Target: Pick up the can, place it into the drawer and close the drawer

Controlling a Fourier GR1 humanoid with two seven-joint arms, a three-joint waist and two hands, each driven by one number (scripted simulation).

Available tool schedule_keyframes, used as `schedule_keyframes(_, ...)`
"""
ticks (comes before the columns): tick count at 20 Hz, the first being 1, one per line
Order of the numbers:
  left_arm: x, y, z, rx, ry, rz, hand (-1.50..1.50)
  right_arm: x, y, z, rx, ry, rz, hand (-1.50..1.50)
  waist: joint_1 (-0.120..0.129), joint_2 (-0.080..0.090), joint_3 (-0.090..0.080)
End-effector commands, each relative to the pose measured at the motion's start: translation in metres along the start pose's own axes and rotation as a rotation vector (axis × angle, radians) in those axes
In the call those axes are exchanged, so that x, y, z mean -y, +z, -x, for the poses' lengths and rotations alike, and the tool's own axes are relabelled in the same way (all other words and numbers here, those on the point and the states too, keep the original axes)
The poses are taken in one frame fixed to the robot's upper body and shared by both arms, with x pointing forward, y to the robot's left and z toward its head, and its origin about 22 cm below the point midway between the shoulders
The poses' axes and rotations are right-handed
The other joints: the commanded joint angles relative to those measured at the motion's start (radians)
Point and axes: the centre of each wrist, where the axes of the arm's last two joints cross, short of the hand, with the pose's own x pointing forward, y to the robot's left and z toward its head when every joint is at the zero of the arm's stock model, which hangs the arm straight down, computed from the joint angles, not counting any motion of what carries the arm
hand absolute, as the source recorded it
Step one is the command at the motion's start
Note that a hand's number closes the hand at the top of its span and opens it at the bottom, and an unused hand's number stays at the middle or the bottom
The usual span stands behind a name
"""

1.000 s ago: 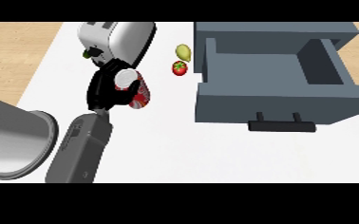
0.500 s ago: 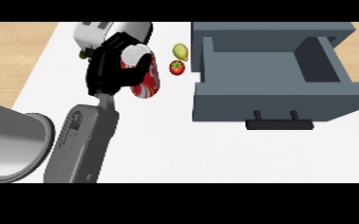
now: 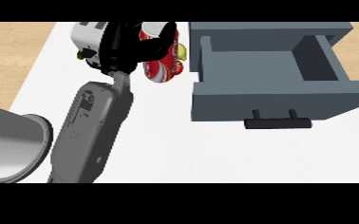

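Note:
A red can (image 3: 160,60) hangs above the white counter, just left of the open grey drawer (image 3: 266,97). My left hand (image 3: 123,45) is shut on it, black fingers curled across its top and left side. The can's lower half shows below the fingers. The drawer is pulled out toward me, its inside bare, with a dark handle (image 3: 277,122) on the front. My right hand does not show.
A white and silver appliance (image 3: 88,34) stands behind my hand at the counter's back left. A yellow-green fruit (image 3: 182,51) and a small red one (image 3: 179,67) peek out between can and drawer. A grey rounded object (image 3: 20,147) fills the lower left corner.
My left hand has risen with the can and carried it right and farther back, closer to the drawer's left wall. It now partly covers the two small fruits.

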Motion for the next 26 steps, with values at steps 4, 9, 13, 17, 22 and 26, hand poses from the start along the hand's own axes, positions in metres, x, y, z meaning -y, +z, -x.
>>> schedule_keyframes(4,0.039,-0.022,-0.013,0.0,-0.021,-0.005,1.5,-0.002,0.008,-0.008,0.005,-0.007,-0.01,-1.5,-0.01,0.002,0.0)
schedule_keyframes(9,0.067,-0.034,-0.026,0.0,-0.034,0.017,1.5,-0.003,0.0,-0.002,0.009,-0.004,-0.014,-1.5,-0.01,0.002,0.0)
schedule_keyframes(13,0.09,-0.039,-0.024,0.016,-0.052,0.002,1.5,-0.01,-0.002,-0.01,0.016,-0.022,-0.017,-1.5,-0.017,0.002,0.0)
schedule_keyframes(17,0.107,-0.05,-0.035,-0.007,-0.053,0.01,1.5,-0.004,-0.006,0.005,0.0,-0.003,-0.043,-1.5,-0.017,0.004,0.001)
schedule_keyframes(22,0.116,-0.054,-0.024,-0.013,-0.066,0.021,1.5,-0.006,-0.012,-0.008,0.017,-0.011,-0.019,-1.5,-0.028,0.006,0.0)
schedule_keyframes(26,0.126,-0.066,-0.03,-0.044,-0.074,0.002,1.5,-0.011,-0.023,-0.001,0.01,-0.002,-0.029,-1.5,-0.037,0.01,0.001)
